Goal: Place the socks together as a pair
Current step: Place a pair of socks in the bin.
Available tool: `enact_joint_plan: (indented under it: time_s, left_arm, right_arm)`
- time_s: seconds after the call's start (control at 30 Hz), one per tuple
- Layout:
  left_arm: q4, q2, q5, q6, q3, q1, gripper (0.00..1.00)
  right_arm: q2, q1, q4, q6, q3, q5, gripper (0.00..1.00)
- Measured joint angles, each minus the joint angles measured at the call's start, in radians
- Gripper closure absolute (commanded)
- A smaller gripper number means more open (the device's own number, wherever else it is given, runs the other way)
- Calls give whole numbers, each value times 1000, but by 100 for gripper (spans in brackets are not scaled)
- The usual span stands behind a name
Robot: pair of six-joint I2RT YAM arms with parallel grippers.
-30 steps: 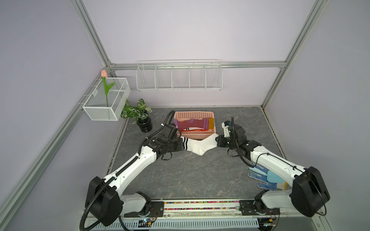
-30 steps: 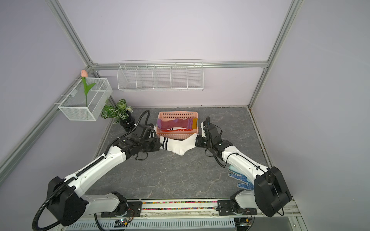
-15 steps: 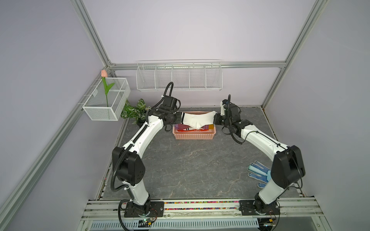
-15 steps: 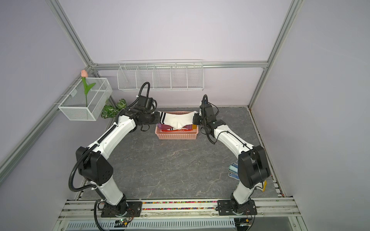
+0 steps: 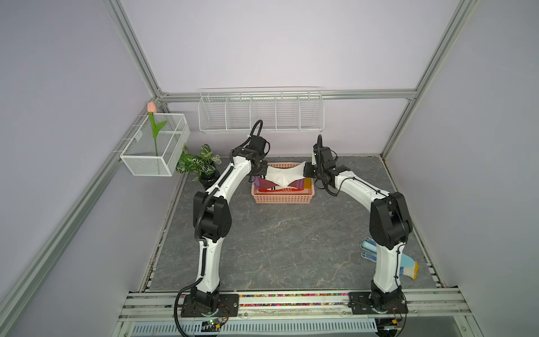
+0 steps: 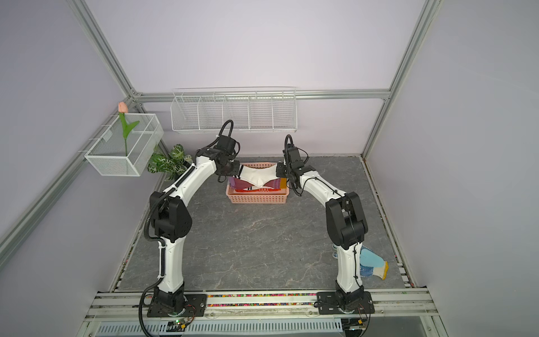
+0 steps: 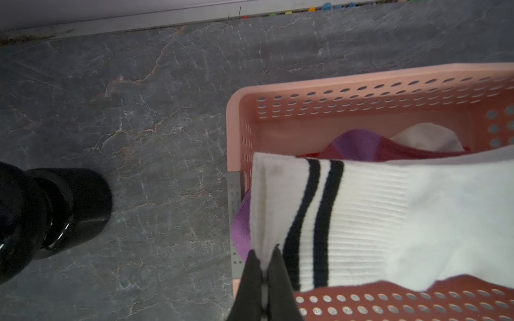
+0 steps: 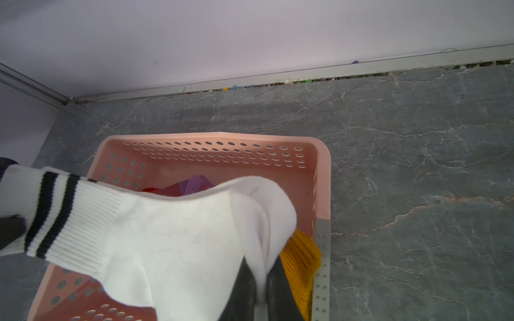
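A white sock with black stripes (image 5: 283, 176) (image 6: 258, 177) hangs stretched between my two grippers, just above the pink basket (image 5: 281, 200) (image 6: 256, 199). It looks two layers thick at the cuff and toe. My left gripper (image 7: 264, 254) (image 5: 264, 172) is shut on the striped cuff end (image 7: 281, 200). My right gripper (image 8: 261, 266) (image 5: 306, 170) is shut on the toe end (image 8: 267, 211). Under it in the basket lie a maroon sock with a purple toe (image 7: 358, 144), a mustard cuff (image 8: 301, 255) and a red sock (image 5: 280, 190).
A potted plant (image 5: 201, 166) in a black pot (image 7: 55, 211) stands left of the basket. Blue dotted gloves (image 5: 408, 264) lie at the front right behind the right arm. A wire shelf (image 5: 261, 112) and a wire box with a tulip (image 5: 154, 146) hang on the walls.
Both arms have carried the stretched white sock from the middle of the table back to above the pink basket. Over the last half second it has sunk slightly.
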Motion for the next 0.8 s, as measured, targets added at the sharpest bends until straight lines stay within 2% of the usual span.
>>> enact_joint_plan:
  time_s: [0.23,0.3,0.33,0.4,0.5,0.53,0.57,0.63,0.8]
  left_arm:
    - [-18,66,-30,2,33,0,100]
    - [-18,78,-30,1,40,0,100]
    - [-19,82,-28,1,40,0,98]
    - [-19,89,-25,0,44,0,86]
    - [-23,92,-18,-2,51,0,41]
    - [-23,92,-14,-4,56,0,31]
    - [-23,92,-8,-8,66,0,26]
    - [-23,92,12,-14,82,0,22]
    - [-22,78,68,-19,94,1,21]
  right_arm:
    - [66,0,-47,-14,55,3,91]
    - [79,0,-52,-16,65,3,85]
    - [86,0,-55,-17,71,3,78]
    - [94,0,-60,-26,73,3,69]
    - [99,0,-71,-33,77,6,57]
    - [99,0,-74,-35,79,6,55]
    - [99,0,-76,-35,84,6,54]
    - [98,0,-76,-36,87,7,52]
    - [58,0,-93,-39,76,11,47]
